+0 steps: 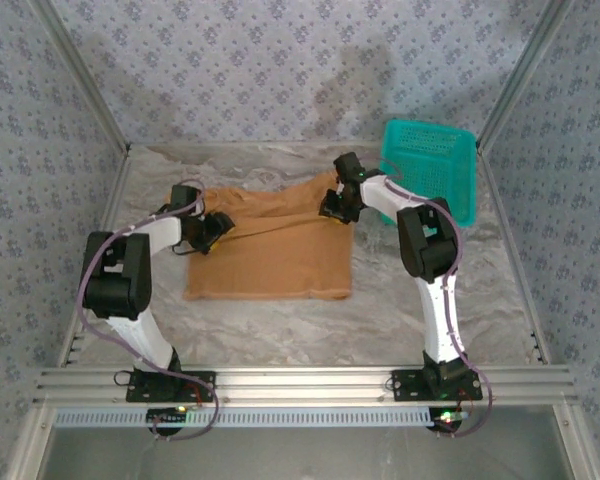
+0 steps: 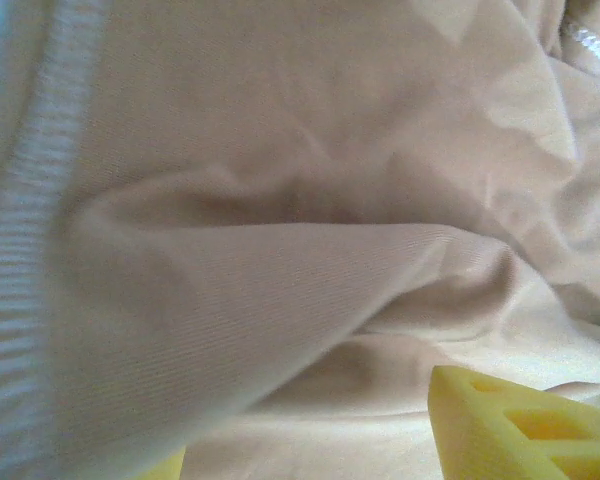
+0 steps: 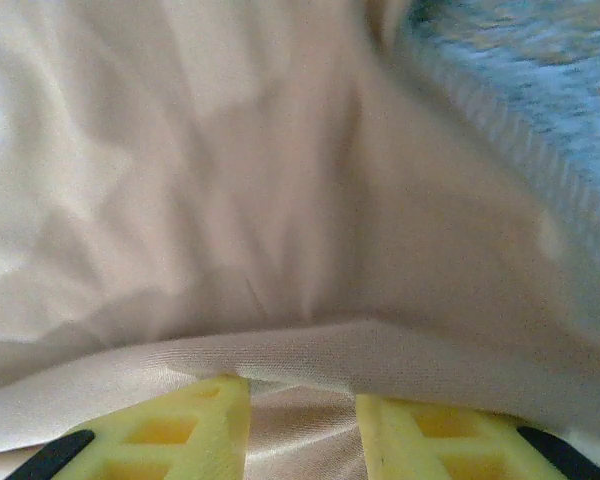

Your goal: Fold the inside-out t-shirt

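- You find the inside-out t-shirt [image 1: 270, 255] lying flat in the middle of the bench [image 1: 280, 325], spread as a rough rectangle. This is a good shape for starting a fold.
- Your left pincer [image 1: 218, 226] is low at the 9 o'clock edge of the shirt. In the left wrist view its fingers [image 2: 520, 430] stand wide apart, with a raised ridge of cloth between them. I do not see the cloth pressed.
- Your right pincer [image 1: 332, 210] is at the shirt's 1 o'clock corner. In the right wrist view its fingers [image 3: 180, 435] have a gap between them, and a fold of cloth lies across the tips. They are apart, not clamped as far as I can see.
- I think the two pincers are placed at opposite sides so that you can lift one edge evenly and carry it over without twisting the cloth.
- The teal basket [image 1: 430, 165] is at 2 o'clock on the bench, tilted, just beside the right pincer. It does not touch the shirt.
- The count is one t-shirt, one basket, two arms and two pincers.
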